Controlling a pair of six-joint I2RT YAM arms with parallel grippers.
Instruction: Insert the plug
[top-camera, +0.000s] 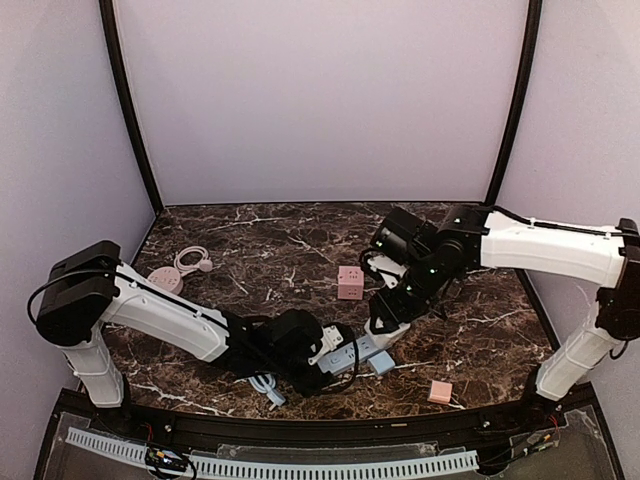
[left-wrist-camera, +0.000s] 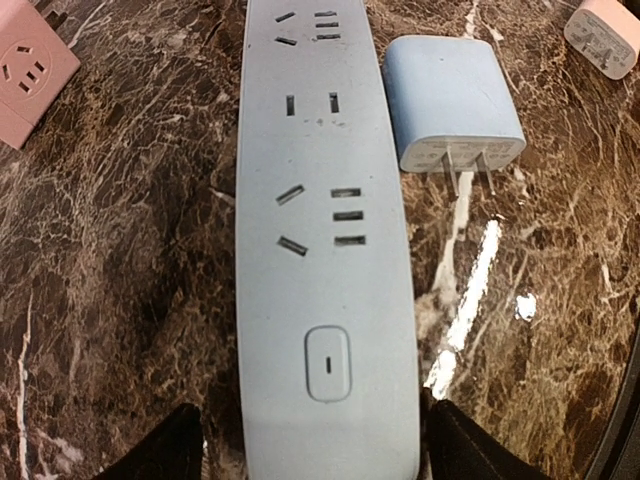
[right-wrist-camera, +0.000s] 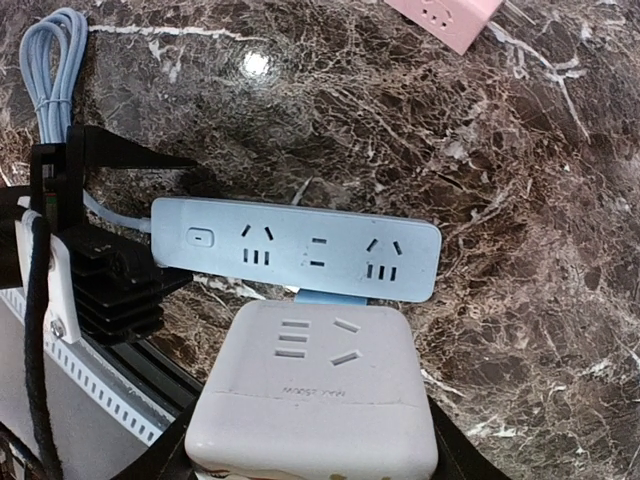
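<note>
Power strip lying near the table's front edge, blue plug loose beside it.
The left gripper is open around the switch end of the blue power strip, and the right gripper pinches a white cube adapter. The blue plug lies just beside the strip, toward the right. A pink cube socket, a small pink adapter and a pink corded puck sit apart on the dark marble table.
</note>
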